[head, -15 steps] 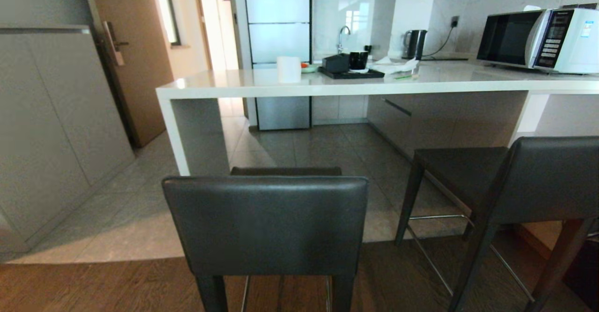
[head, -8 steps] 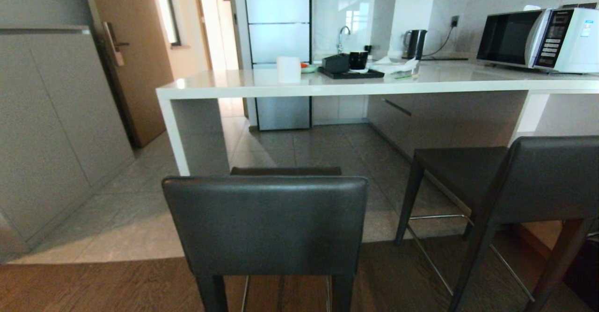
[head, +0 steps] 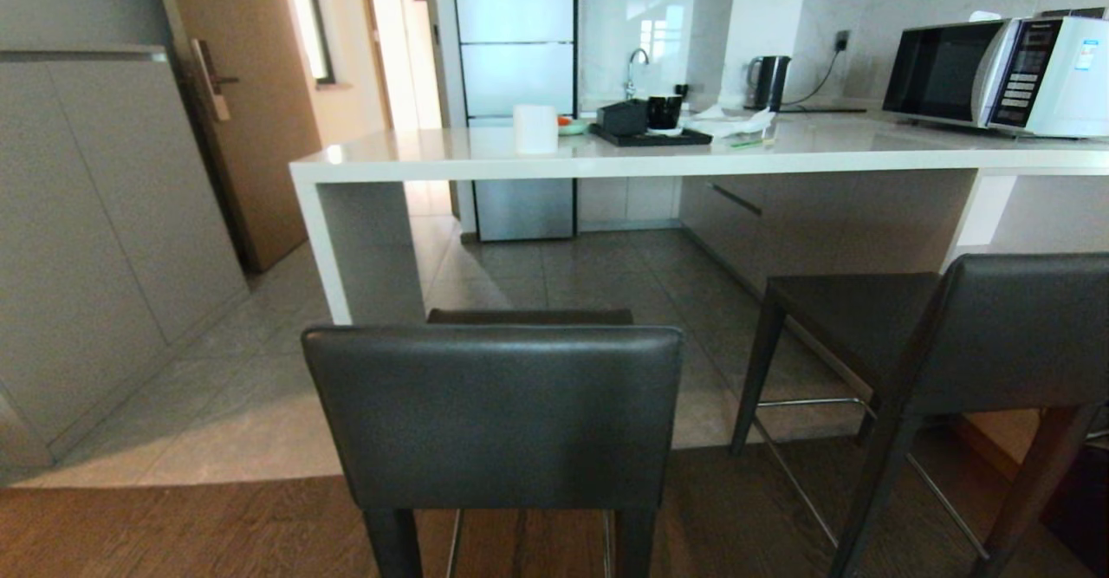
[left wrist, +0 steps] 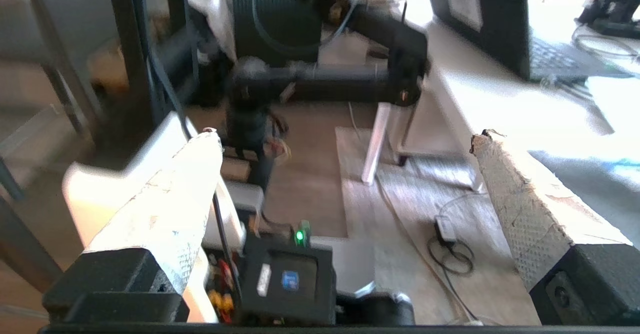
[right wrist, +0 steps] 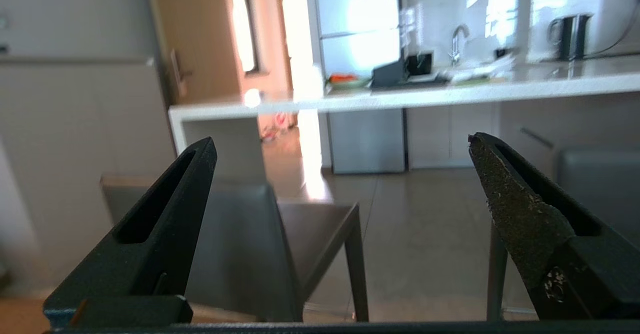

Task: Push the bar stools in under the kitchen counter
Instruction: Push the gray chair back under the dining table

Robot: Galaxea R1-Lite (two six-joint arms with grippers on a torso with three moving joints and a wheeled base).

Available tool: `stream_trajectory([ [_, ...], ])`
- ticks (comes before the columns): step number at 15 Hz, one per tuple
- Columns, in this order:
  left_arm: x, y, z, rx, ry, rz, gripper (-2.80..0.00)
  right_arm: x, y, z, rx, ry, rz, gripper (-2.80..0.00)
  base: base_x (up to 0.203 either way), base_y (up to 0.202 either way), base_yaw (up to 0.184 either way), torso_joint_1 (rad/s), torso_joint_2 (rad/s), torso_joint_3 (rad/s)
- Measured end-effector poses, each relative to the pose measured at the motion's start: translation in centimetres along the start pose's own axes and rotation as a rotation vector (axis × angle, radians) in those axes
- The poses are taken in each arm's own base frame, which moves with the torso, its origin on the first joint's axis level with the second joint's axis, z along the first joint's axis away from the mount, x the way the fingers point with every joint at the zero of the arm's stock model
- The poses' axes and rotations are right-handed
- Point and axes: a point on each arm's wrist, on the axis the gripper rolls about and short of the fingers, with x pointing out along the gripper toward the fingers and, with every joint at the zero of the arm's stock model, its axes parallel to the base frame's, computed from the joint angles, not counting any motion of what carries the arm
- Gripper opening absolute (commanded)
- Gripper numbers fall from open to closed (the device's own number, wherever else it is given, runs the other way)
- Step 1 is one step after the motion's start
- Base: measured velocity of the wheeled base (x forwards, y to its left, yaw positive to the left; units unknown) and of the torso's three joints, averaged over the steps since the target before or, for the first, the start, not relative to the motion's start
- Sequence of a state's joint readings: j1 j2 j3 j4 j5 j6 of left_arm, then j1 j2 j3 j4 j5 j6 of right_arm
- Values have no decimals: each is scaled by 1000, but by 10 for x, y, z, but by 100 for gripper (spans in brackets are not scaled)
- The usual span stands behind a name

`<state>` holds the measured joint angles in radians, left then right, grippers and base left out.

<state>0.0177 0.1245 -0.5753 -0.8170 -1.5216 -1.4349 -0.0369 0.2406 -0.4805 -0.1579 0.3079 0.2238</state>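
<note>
Two dark grey bar stools stand out from the white kitchen counter (head: 606, 162). The near stool (head: 492, 413) has its backrest facing me, centre front. The other stool (head: 970, 335) stands at the right, turned sideways. Neither gripper shows in the head view. My right gripper (right wrist: 340, 143) is open and empty, held behind the stools and pointing level at the counter (right wrist: 400, 98); the near stool (right wrist: 240, 244) lies ahead of its fingers, apart from them. My left gripper (left wrist: 345, 136) is open and empty, facing my own base and the floor, away from the stools.
A microwave (head: 996, 71), kettle (head: 767, 80), black tray with cups (head: 650, 123) and a white roll (head: 535, 127) sit on the counter. A door (head: 251, 101) and grey cabinets (head: 95, 240) line the left. Cables (left wrist: 450, 244) lie on the floor.
The stools and counter stand where they were in the head view. Nothing else visibly differs there.
</note>
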Motion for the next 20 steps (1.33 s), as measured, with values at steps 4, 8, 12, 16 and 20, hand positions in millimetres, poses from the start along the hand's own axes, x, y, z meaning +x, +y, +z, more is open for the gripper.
stream_trajectory([
  [4, -3, 27, -36, -36, -74, 8, 0, -15, 0, -24, -11, 52, 96, 0, 0, 0, 0, 0, 0, 0],
  [8, -5, 75, -71, -7, -247, 114, 0, -32, 3, -44, -17, 42, 202, 0, 0, 0, 0, 0, 0, 0],
  [12, -7, 101, -90, 77, -356, 275, 0, -35, -1, -54, -40, -5, 110, 0, 0, 0, 0, 0, 0, 0],
  [16, -12, 125, -105, 182, -423, 658, 0, -32, -8, -71, -108, -59, -22, 0, 0, 0, 0, 0, 0, 0],
  [20, -22, 145, -127, 320, -251, 1261, 0, -30, -19, -97, -206, -32, -221, 0, 0, 0, 0, 0, 0, 0],
])
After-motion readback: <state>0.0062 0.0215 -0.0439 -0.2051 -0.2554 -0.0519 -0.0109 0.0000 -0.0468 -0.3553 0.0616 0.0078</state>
